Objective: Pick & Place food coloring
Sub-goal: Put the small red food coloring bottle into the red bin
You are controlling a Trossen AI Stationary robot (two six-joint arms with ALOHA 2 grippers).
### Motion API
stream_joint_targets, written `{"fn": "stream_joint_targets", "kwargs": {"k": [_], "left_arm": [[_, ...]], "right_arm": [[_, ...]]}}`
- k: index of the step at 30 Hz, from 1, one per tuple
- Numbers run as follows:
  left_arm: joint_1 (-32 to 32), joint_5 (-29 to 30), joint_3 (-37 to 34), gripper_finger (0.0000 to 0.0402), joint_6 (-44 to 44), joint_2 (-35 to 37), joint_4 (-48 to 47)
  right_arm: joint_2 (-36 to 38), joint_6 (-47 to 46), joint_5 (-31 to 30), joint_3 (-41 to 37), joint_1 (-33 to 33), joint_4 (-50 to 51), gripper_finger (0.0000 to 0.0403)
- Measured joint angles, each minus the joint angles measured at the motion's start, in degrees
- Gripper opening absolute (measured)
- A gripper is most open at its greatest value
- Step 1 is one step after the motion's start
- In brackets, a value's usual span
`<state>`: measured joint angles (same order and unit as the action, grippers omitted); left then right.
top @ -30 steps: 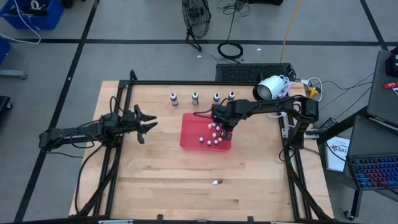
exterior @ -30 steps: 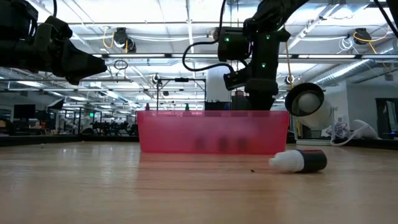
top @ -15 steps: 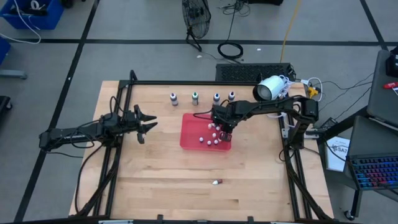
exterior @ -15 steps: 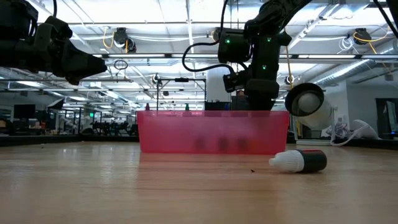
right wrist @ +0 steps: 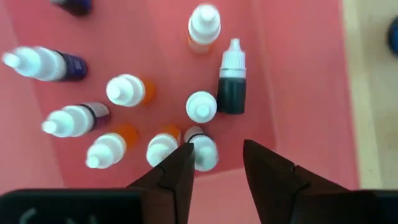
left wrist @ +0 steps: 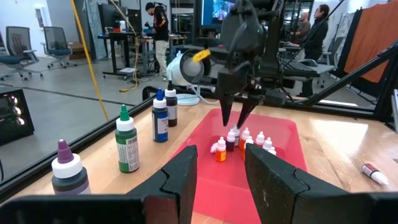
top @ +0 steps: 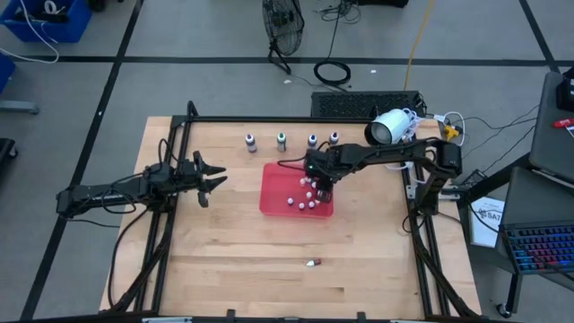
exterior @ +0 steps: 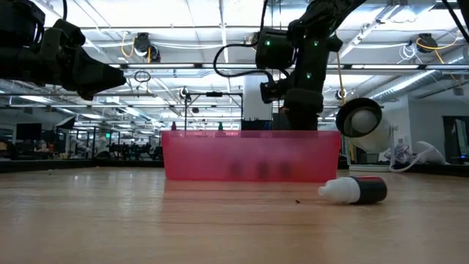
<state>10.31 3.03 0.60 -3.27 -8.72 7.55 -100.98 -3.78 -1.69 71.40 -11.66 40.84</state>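
Observation:
Four upright food coloring bottles stand in a row near the table's far edge: (top: 250,141), (top: 281,139), (top: 312,141), (top: 334,138). The left wrist view shows purple (left wrist: 65,172), green (left wrist: 125,148) and blue (left wrist: 160,118) tops. My right gripper (right wrist: 217,163) hangs open, pointing down, over the red tray (top: 273,199). Several small white-capped dropper bottles (right wrist: 202,107) stand and lie in the tray below it. My left gripper (top: 212,177) waits open above the table's left part, well clear of the bottles.
A small dropper bottle (exterior: 354,191) lies on its side on the bare wood near the table's near edge (top: 312,263). A white roll-like object (top: 388,127) sits at the far right corner. A black frame borders the table.
My right gripper has risen slightly over the red tray and drifted a little toward the table's left. Its fingers have opened wider.

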Motion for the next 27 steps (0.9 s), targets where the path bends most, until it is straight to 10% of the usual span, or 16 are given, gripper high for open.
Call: {"fn": "stream_joint_targets", "kwargs": {"k": [14,27], "left_arm": [[0.0,0.0,0.0,0.0136,0.0,0.0,0.0],[0.0,0.0,0.0,0.0136,0.0,0.0,0.0]], "right_arm": [[11.7,-3.5,6.3,1.4,15.8,-5.7,0.0121],[-5.3,-9.8,0.2,3.4,38.8,-12.0,0.018]]}}
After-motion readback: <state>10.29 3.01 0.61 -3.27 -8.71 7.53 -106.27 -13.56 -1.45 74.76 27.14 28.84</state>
